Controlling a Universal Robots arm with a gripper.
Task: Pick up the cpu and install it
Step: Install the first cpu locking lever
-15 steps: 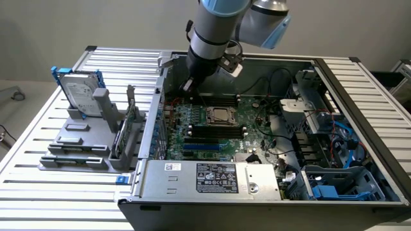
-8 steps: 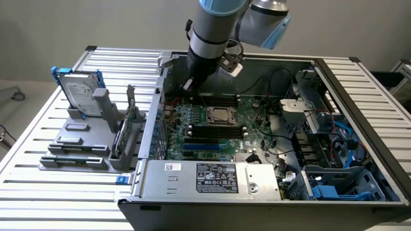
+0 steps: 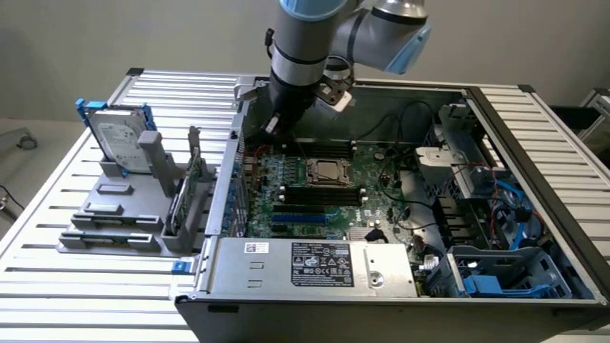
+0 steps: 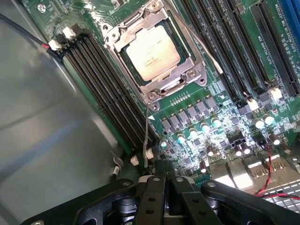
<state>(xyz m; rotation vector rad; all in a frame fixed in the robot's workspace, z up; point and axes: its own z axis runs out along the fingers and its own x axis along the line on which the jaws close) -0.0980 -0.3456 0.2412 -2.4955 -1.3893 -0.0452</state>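
Black fingers [image 4: 154, 192] of the claw [image 4: 164, 165] sit closest to the wrist camera, pressed together side by side with no gap between their tips. The claw is fully closed and holds nothing. It hangs just above the green motherboard [image 4: 225, 93], over a patch of small capacitors and chips at the board's edge.

Ahead of the claw, a short way across the board, lies the cpu [image 4: 152, 51]. Its pale metal top faces up and it sits flat inside the dark square socket [image 4: 157, 89], with the socket's metal frame all around it. The claw and the cpu are apart, not touching. A thin wire lever [image 4: 146, 131] runs from the socket's nearest corner back toward the fingertips. Long black memory slots [image 4: 108, 93] flank the socket on both sides, and the plain grey wall of the case [image 4: 42, 140] stands just beside the claw. A red wire [image 4: 268, 171] curls over the board to the claw's other side.

In the exterior view the robot arm [image 3: 305, 50] reaches down into the open computer case [image 3: 533, 143] at the corner near the rear wall, and the cpu [image 3: 329, 171] shows in the socket in the middle of the board, near the arm's lower end. Outside the case, well away from the claw, a hard drive [image 3: 119, 136] with a blue frame stands upright in a grey holder [image 3: 114, 214] on the slatted tabletop [image 3: 96, 300].
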